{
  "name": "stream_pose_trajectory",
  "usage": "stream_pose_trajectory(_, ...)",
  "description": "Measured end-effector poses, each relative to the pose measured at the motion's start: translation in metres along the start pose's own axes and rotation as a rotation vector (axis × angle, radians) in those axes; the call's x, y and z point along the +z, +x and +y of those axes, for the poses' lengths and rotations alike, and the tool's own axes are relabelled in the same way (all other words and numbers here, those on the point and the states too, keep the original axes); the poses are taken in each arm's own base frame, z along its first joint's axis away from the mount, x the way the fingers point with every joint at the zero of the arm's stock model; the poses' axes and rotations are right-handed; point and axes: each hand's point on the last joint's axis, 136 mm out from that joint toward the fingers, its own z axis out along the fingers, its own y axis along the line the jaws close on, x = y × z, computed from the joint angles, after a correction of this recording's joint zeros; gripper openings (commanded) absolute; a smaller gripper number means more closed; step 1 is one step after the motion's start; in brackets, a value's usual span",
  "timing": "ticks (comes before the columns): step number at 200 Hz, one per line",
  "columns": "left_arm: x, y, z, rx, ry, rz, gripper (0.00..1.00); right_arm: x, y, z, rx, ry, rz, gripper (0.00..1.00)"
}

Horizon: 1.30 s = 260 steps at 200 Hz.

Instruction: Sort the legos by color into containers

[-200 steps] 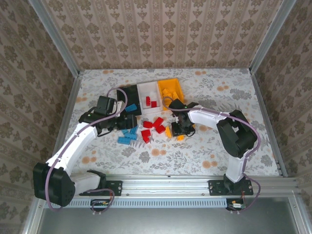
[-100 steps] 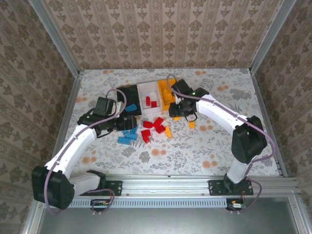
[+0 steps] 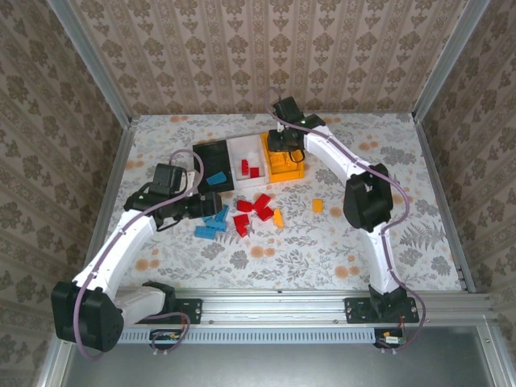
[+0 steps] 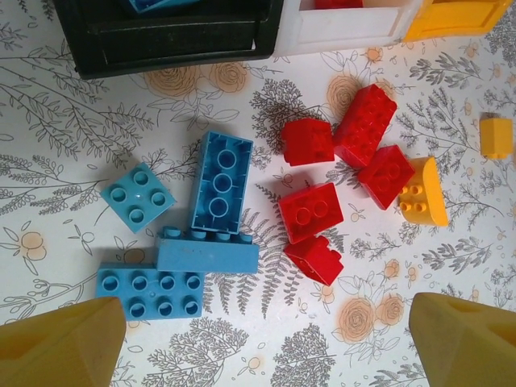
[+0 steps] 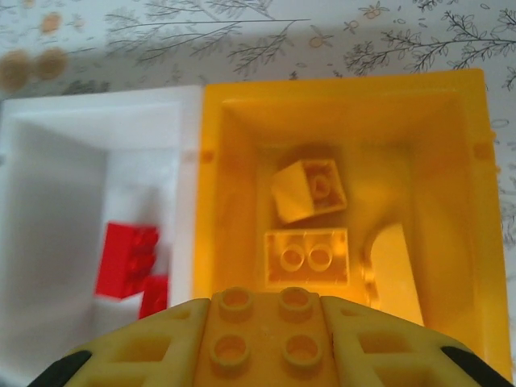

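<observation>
My right gripper [image 3: 282, 139] hangs over the orange bin [image 3: 292, 168], shut on an orange four-stud brick [image 5: 266, 339]. That bin [image 5: 451, 185] holds three orange bricks [image 5: 306, 256]. The white bin [image 5: 48, 201] beside it holds red bricks [image 5: 129, 258]. The black bin [image 3: 211, 153] has a blue brick [image 3: 216, 178] in it. Open and wide, my left gripper [image 4: 266, 347] hovers above the loose pile. Several blue bricks [image 4: 219, 181] lie left, several red bricks [image 4: 367, 121] right. Two orange bricks [image 4: 423, 193] [image 4: 495, 137] rest further right.
The three bins stand joined in a row at the back middle of the flowered table [image 3: 387, 234]. Papered walls and metal rails [image 3: 113, 193] close the table on three sides.
My right arm rose from the table beside the red bricks with the orange brick and swung back over the orange bin. My left arm barely shifted.
</observation>
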Motion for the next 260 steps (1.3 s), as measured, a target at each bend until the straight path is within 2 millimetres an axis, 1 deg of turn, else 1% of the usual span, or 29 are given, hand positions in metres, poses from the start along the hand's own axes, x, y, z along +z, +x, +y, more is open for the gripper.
stream_pose_trajectory(14, 0.000, 0.001, 0.002, -0.008, -0.002, 0.002, 0.92, 0.014, -0.001, -0.006, -0.005, 0.017, 0.011, 0.34)
stream_pose_trajectory(35, 0.000, 0.000, 0.004, -0.018, -0.003, 0.003, 0.92, 0.022, -0.003, -0.012, -0.002, 0.032, 0.019, 0.34)
stream_pose_trajectory(50, 0.003, 0.001, 0.005, -0.023, -0.003, 0.014, 0.92, 0.020, -0.008, -0.013, -0.001, 0.031, 0.011, 0.36)
stream_pose_trajectory(66, 0.007, 0.002, 0.006, -0.029, -0.002, 0.031, 0.92, 0.018, -0.013, -0.014, -0.001, 0.030, 0.000, 0.42)
stream_pose_trajectory(88, 0.012, 0.002, 0.007, -0.033, 0.002, 0.041, 0.92, 0.016, -0.016, -0.014, -0.004, 0.028, -0.009, 0.47)
stream_pose_trajectory(114, 0.013, 0.001, 0.007, -0.034, 0.006, 0.040, 0.93, 0.016, -0.016, -0.014, -0.008, 0.028, -0.007, 0.53)
stream_pose_trajectory(172, 0.013, 0.001, 0.006, -0.034, 0.007, 0.039, 0.93, 0.017, -0.012, -0.015, -0.004, 0.032, 0.005, 0.58)
stream_pose_trajectory(194, 0.011, 0.000, 0.006, -0.032, 0.008, 0.035, 0.93, 0.014, -0.010, -0.016, 0.005, 0.036, 0.016, 0.62)
stream_pose_trajectory(205, 0.009, 0.000, 0.005, -0.030, 0.011, 0.029, 0.93, 0.006, -0.007, -0.019, 0.013, 0.038, 0.021, 0.65)
stream_pose_trajectory(216, 0.006, -0.001, 0.003, -0.027, 0.017, 0.017, 0.93, -0.007, 0.000, -0.022, 0.018, 0.041, 0.032, 0.69)
stream_pose_trajectory(235, -0.002, -0.003, -0.001, -0.023, 0.033, -0.011, 0.93, -0.042, 0.013, -0.030, 0.036, 0.038, 0.041, 0.74)
stream_pose_trajectory(250, -0.005, -0.003, -0.003, -0.025, 0.042, -0.021, 0.93, -0.075, 0.025, -0.042, 0.066, 0.041, 0.034, 0.77)
stream_pose_trajectory(260, -0.005, -0.002, -0.003, -0.026, 0.044, -0.020, 0.93, -0.091, 0.035, -0.050, 0.078, 0.046, 0.037, 0.80)
